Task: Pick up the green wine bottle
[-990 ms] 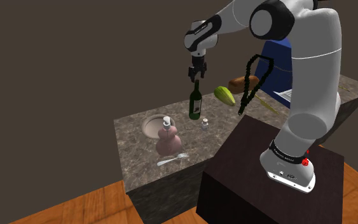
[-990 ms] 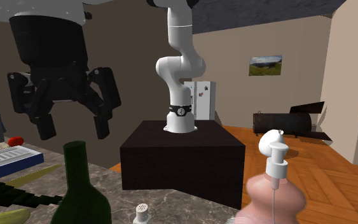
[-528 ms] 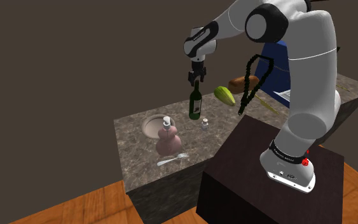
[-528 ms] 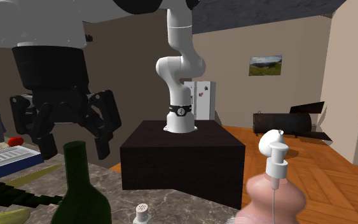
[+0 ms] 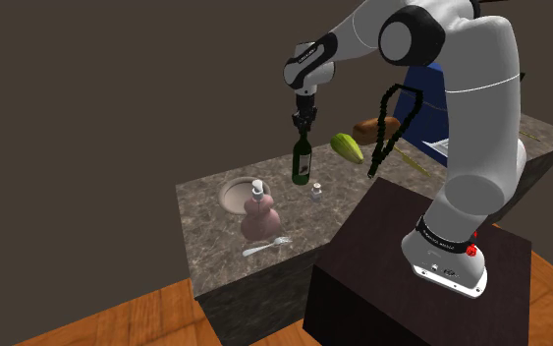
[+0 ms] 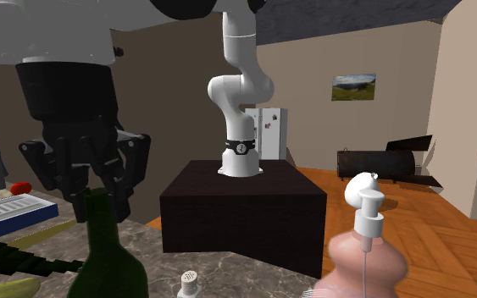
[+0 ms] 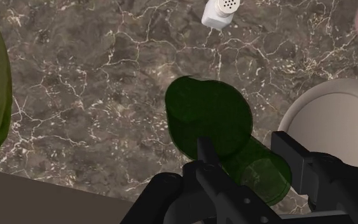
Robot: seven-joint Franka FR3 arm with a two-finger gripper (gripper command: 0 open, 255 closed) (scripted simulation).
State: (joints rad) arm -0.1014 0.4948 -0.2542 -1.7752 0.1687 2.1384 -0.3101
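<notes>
Hand (image 6: 102, 203) lowered, around green bottle (image 5: 303, 157) neck — label (image 5: 303, 173) unreadable

- The white arm (image 5: 480, 108) is standing tall on its base, bending at the elbow and reaching toward the shoulder view's left.
- The wrist is pointing straight down.
- The black gripper (image 5: 303, 126) is clasping the green wine bottle (image 5: 303, 162) by the neck.

Wine bottle (image 5: 303, 165): dark green, translucent, long narrow neck, pale label on body. Pose: upright, resting on dark marbled surface (image 5: 202, 211), not lifted. Position: toward surface's far edge in shoulder view, just beside small white shaker (image 5: 316, 190), near round pale basin (image 5: 237, 194). Neck top sits inside claw (image 5: 304, 125); contact with it not determinable.
</notes>
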